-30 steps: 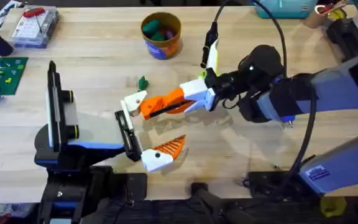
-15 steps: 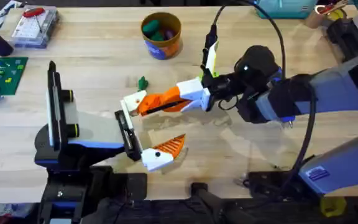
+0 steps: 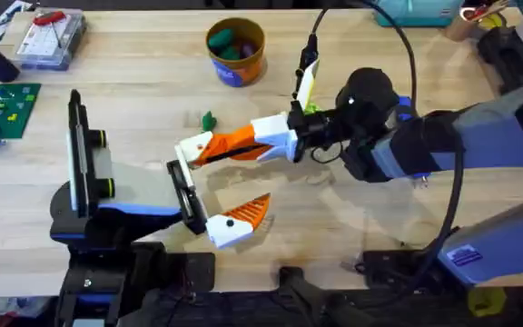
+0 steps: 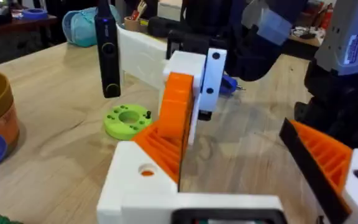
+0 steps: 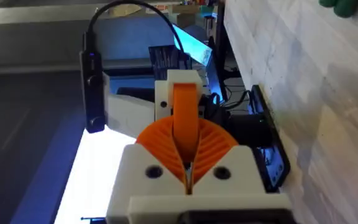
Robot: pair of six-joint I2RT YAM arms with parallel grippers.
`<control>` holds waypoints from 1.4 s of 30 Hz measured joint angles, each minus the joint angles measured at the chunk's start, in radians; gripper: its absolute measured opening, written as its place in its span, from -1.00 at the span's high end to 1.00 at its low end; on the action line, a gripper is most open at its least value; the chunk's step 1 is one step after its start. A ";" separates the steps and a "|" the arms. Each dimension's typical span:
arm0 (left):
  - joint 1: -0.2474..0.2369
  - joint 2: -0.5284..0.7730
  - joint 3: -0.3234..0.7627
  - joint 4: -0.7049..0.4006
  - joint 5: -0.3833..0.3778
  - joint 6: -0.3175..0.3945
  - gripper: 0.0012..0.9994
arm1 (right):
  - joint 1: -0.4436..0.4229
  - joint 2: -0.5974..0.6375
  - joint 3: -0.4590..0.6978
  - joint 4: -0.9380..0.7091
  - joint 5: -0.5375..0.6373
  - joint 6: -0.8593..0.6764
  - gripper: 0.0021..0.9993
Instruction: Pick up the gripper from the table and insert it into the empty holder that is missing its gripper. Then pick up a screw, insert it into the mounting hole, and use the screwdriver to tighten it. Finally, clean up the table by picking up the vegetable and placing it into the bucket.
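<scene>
From overhead I see the right gripper (image 3: 209, 147) reached across to the middle of the table, its orange pads clenched on nothing, right at the top end of the left gripper (image 3: 205, 198). The left gripper is held above the table with its jaws spread wide, one orange finger (image 3: 243, 216) well apart from the black bar opposite. The bucket (image 3: 236, 53) stands upright near the far edge, and I can make out green and reddish pieces inside it. The vegetable (image 3: 209, 120) lies on the bare wood between the bucket and the grippers. A clear box (image 3: 51, 39) with small parts sits at the far left corner.
</scene>
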 joint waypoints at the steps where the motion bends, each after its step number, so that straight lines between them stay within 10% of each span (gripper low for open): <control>1: 0.000 0.000 0.000 0.000 0.001 0.000 -0.97 | 0.005 -0.001 0.000 -0.001 0.004 -0.003 0.97; 42: 0.006 0.000 0.000 -0.003 0.001 0.004 -0.97 | 0.033 -0.001 0.041 -0.051 0.020 -0.020 0.99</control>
